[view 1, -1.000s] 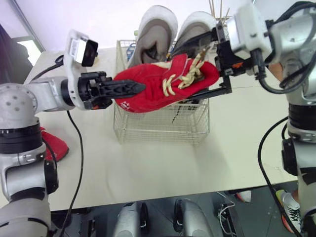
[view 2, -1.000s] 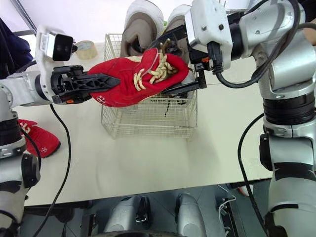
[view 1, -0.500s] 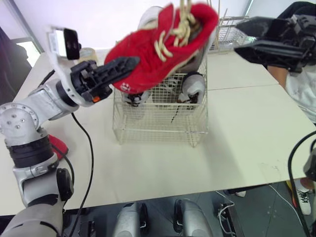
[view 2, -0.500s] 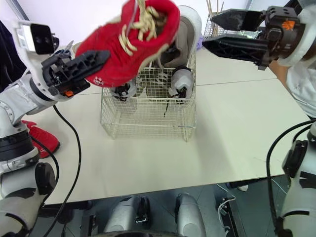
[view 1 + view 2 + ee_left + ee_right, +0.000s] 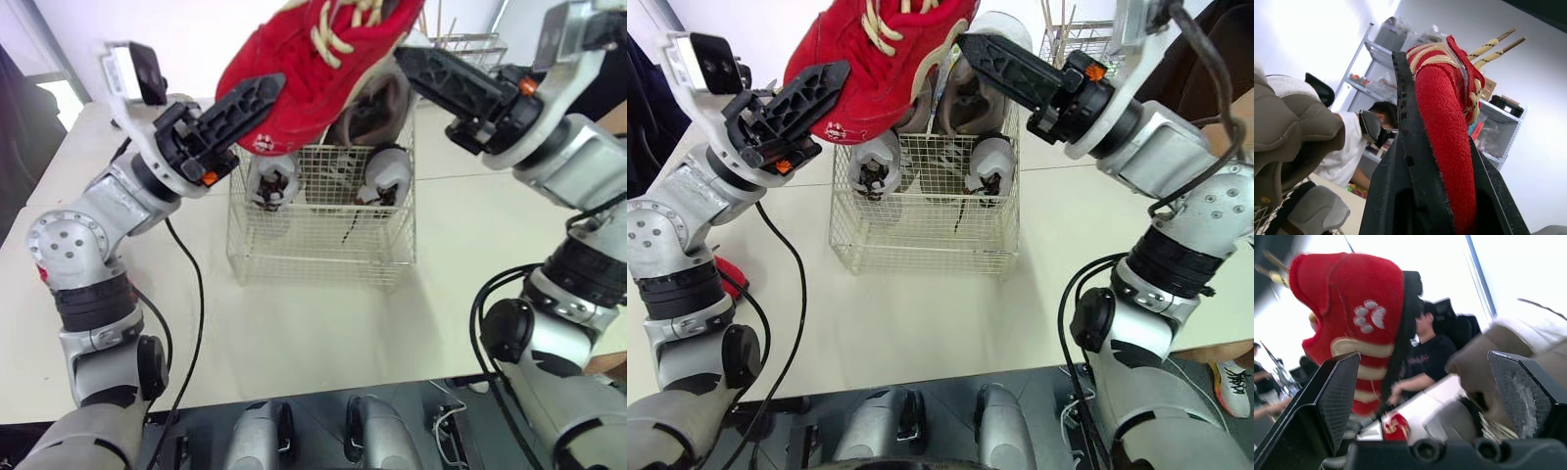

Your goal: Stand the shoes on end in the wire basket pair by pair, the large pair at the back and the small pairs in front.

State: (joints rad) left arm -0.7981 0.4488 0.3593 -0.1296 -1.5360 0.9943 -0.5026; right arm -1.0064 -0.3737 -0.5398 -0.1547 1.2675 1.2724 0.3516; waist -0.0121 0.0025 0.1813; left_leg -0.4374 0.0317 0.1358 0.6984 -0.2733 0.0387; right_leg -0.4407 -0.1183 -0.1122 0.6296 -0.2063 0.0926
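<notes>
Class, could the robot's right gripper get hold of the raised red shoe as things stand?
Probably yes: the right gripper is open close beside the red shoe, which the left gripper holds above the basket, with nothing between them.

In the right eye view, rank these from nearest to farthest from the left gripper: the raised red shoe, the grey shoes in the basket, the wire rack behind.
1. red shoe, clamped in the left gripper, up over the wire basket.
2. grey shoes, standing in that basket, to the gripper's right.
3. wire rack, at the table's far right, farthest.
</notes>
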